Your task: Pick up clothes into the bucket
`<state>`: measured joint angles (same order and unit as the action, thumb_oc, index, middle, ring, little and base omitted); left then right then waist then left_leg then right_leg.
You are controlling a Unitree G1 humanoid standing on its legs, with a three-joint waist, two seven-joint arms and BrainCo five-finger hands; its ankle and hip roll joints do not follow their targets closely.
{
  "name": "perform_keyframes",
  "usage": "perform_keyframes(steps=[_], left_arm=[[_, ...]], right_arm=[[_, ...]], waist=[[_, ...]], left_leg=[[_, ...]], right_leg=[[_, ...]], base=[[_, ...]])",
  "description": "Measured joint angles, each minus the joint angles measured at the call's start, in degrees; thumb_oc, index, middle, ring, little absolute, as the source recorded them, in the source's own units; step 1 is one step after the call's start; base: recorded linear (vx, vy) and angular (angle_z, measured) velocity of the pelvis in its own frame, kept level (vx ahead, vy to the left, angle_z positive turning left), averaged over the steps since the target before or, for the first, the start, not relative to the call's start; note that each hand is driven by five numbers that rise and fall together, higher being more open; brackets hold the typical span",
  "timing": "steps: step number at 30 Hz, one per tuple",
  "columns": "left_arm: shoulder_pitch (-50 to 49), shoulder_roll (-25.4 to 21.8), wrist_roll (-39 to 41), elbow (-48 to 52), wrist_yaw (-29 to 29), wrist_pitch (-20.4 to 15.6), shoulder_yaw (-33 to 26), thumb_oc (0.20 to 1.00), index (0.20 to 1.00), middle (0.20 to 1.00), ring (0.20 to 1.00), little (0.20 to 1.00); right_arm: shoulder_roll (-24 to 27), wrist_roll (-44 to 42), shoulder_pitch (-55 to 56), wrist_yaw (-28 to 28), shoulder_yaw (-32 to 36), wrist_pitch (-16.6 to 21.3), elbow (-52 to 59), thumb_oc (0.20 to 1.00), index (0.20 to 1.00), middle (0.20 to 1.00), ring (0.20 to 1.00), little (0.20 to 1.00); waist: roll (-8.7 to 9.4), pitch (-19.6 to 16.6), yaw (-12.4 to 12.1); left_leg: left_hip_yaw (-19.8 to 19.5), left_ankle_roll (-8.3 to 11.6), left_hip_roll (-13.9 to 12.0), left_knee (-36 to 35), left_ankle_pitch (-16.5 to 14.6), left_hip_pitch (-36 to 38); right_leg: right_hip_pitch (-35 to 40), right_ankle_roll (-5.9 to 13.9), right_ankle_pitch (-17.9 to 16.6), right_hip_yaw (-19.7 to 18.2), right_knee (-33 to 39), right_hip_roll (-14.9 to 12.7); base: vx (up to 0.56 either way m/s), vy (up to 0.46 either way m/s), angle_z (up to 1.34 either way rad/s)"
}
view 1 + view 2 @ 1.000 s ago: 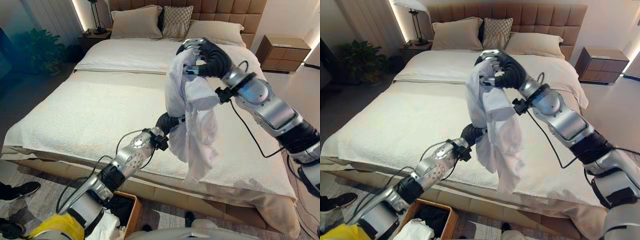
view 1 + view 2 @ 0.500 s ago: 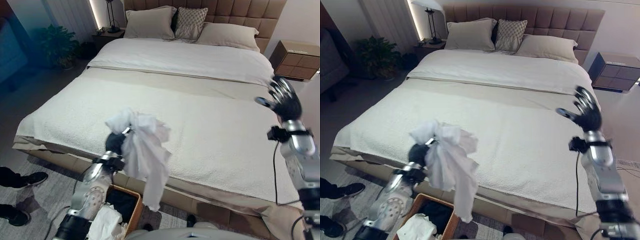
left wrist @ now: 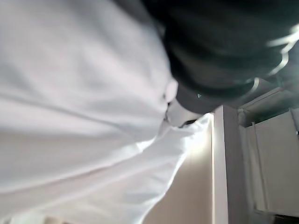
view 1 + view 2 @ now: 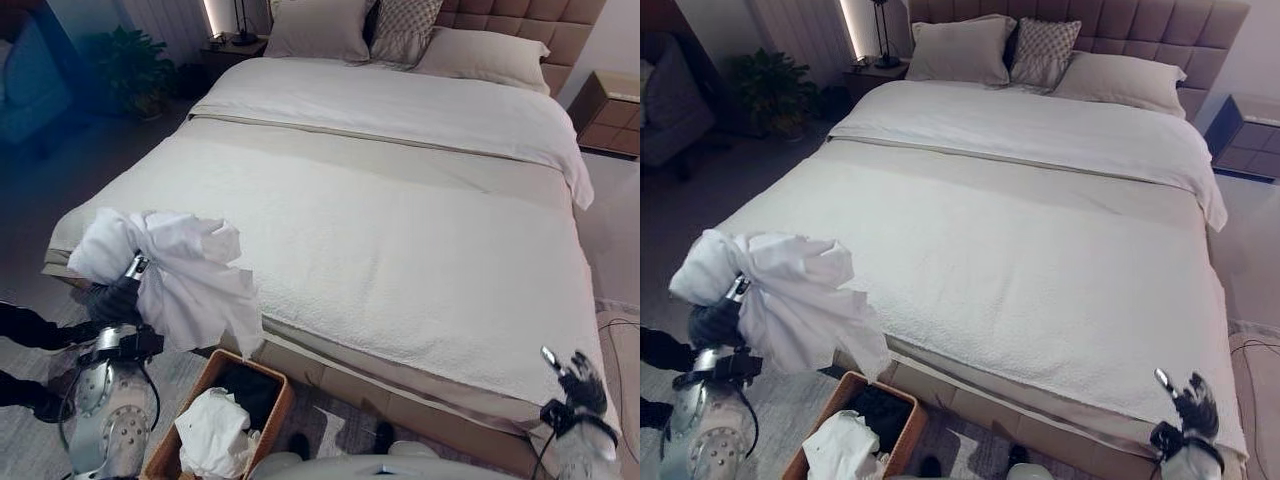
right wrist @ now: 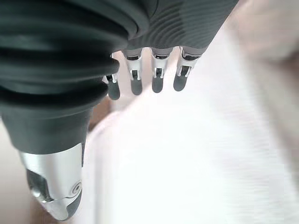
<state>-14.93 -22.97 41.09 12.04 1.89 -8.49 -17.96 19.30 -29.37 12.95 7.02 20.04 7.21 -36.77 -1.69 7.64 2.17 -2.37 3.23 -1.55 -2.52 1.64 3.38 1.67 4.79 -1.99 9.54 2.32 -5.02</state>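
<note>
My left hand [image 4: 112, 300] is shut on a bunched white garment [image 4: 180, 275] and holds it up at the lower left, off the bed's near corner. The cloth [image 4: 790, 300] hangs just above and to the left of the brown basket [image 4: 172, 442], which holds a white garment [image 4: 212, 435] and a dark one [image 4: 250, 388]. In the left wrist view the white cloth [image 3: 79, 107] lies against the dark hand cover. My right hand [image 4: 575, 378] is low at the lower right, off the bed's corner, its fingers [image 5: 156, 77] straight and holding nothing.
A wide bed [image 4: 400, 210] with a cream cover takes up the middle, pillows [image 4: 320, 25] at its head. A nightstand [image 4: 610, 110] stands at the far right, a plant [image 4: 130, 65] at the far left. A person's shoes [image 4: 25, 325] show by the left edge.
My left hand has carried the white garment left, to above the basket. My right arm has dropped from over the bed to the lower right corner. The camera has shifted.
</note>
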Motion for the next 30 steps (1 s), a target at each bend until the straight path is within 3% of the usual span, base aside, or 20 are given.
perform_keyframes(steps=[5,8,11,15,18,22,25,27,30], left_arm=[[-4.2,-3.4,-11.4,0.3,-2.3,-2.0,-3.6,0.200,0.200,0.200,0.200,0.200],[-6.0,-4.7,-14.7,0.2,-3.1,-2.2,-3.6,0.200,0.200,0.200,0.200,0.200],[-7.3,-5.7,-18.6,-1.8,-3.2,-2.1,-3.5,0.200,0.200,0.200,0.200,0.200],[-7.0,-7.4,-30.4,-11.2,-6.5,-2.1,-3.3,0.200,0.200,0.200,0.200,0.200],[-4.9,-7.5,-35.1,-20.6,-9.1,-1.0,-0.9,0.200,0.200,0.200,0.200,0.200],[-1.2,-7.5,-38.5,-31.8,-11.5,-0.5,3.8,0.200,0.200,0.200,0.200,0.200],[4.2,-7.7,-41.9,-40.3,-13.8,0.5,7.1,0.200,0.200,0.200,0.200,0.200],[5.1,-7.7,-42.6,-41.1,-14.3,1.0,7.8,0.200,0.200,0.200,0.200,0.200],[9.0,-8.7,-42.8,-43.4,-17.2,0.6,8.1,0.200,0.200,0.200,0.200,0.200]], right_arm=[[0.4,6.2,0.8,0.3,-0.8,-0.6,-8.0,1.000,1.000,1.000,1.000,1.000],[0.9,7.0,-0.7,1.1,-0.9,-0.8,-13.3,1.000,1.000,1.000,1.000,1.000],[1.5,7.7,-1.3,1.1,-2.0,-0.9,-14.3,1.000,1.000,1.000,1.000,1.000],[1.6,9.7,-1.4,1.0,-3.4,-0.9,-14.5,1.000,1.000,1.000,1.000,1.000],[1.6,10.9,-1.7,1.0,-5.6,-0.9,-14.6,1.000,1.000,1.000,1.000,1.000],[1.5,12.5,-2.7,1.0,-8.7,-0.9,-14.4,1.000,1.000,1.000,1.000,1.000],[1.2,13.2,-5.0,0.8,-12.0,-0.8,-12.8,1.000,1.000,1.000,1.000,1.000],[0.8,13.4,-5.6,0.8,-12.1,-0.6,-12.8,1.000,1.000,1.000,1.000,1.000],[0.7,13.5,-6.8,0.5,-14.6,0.0,-11.6,1.000,1.000,1.000,1.000,1.000]], waist=[[-0.09,0.7,-0.6],[0.22,1.4,-2.1],[0.36,1.9,-1.9],[0.40,2.5,-2.8],[0.64,2.7,-2.9],[1.89,5.2,-2.8],[3.13,9.7,-2.5],[3.57,10.4,-1.7],[4.49,14.7,-1.5]], left_leg=[[-1.1,0.27,0.0,0.2,-0.3,-1.5],[-1.7,0.24,0.1,0.7,-0.2,-2.4],[-2.6,0.19,0.3,1.2,-0.1,-3.1],[-2.8,0.20,0.4,1.4,-0.1,-3.1],[-2.9,0.38,0.5,2.2,-0.3,-4.4],[-3.1,0.43,1.3,4.6,-0.4,-7.7],[-2.6,-0.19,2.2,9.5,-1.3,-12.5],[-2.4,-0.18,2.5,10.6,-1.6,-13.8],[-1.0,-0.90,2.7,18.6,-5.1,-20.6]], right_leg=[[-1.0,0.10,0.5,0.7,-0.5,-0.1],[-1.7,0.08,0.6,1.5,-0.9,-0.2],[-1.7,0.17,0.8,2.3,-1.1,-0.4],[-2.1,0.33,1.8,2.6,-2.4,-0.5],[-4.1,0.37,2.8,2.6,-4.7,-0.9],[-8.5,0.32,4.3,2.4,-9.2,-2.1],[-14.4,-0.16,5.7,1.4,-16.2,-3.5],[-15.9,-0.11,6.0,0.6,-17.2,-3.8],[-22.1,-0.54,7.5,-1.1,-22.5,-4.1]], base=[[-0.02,0.002,0.10],[-0.01,0.008,0.11],[-0.01,0.010,0.17],[-0.03,0.015,0.03],[-0.05,0.022,0.03],[-0.12,0.063,0.03],[-0.09,0.061,-0.06],[-0.12,0.067,-0.10],[-0.10,0.038,-0.21]])
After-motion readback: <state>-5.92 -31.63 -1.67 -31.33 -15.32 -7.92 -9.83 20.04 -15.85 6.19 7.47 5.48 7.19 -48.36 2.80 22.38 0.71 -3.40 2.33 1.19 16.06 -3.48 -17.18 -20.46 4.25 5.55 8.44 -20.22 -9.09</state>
